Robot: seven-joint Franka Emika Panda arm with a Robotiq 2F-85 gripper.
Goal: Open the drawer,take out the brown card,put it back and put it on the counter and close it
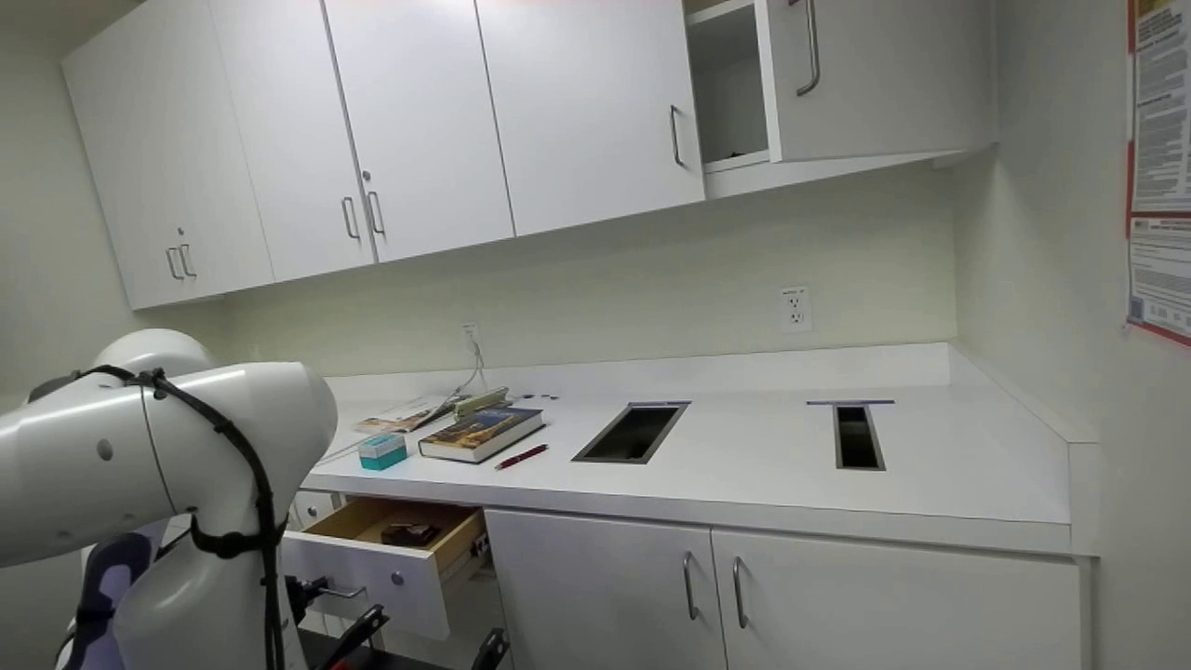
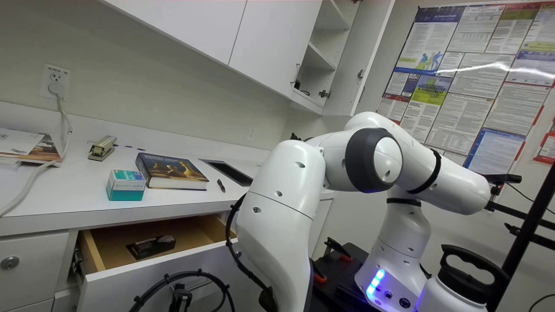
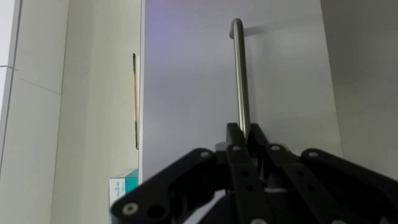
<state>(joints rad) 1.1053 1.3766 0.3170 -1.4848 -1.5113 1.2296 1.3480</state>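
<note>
hand (image 3: 245,132) is clamped on bar handle (image 3: 241,74); drawer (image 2: 117,281) stands open at left under bench (image 1: 744,475), small dark piece (image 2: 151,246) inside.

Drawer (image 3: 199,84) in every view (wrist closest)

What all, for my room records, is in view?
Counter: 1, white, along wall
Cutouts: 2, dark, in counter
Drawer: 1, white, open below counter
Handle: 1, silver, on drawer
Small piece: 1, dark, in drawer
Book: 1, blue-orange, on counter
Box: 1, teal-white, by book
Pen: 1, maroon, by book
Stapler: 1, beige, on counter
Papers: several, mixed, counter
Outlets: 2, white, wall
Cabling: some, white, at outlet
Cabinets: several, white, above/below counter
Posters: several, mixed, wall
Clamps, pole: several, black, near arm
Arm: 1, white, beside drawer
Gripper: 1, black, closed on handle
</note>
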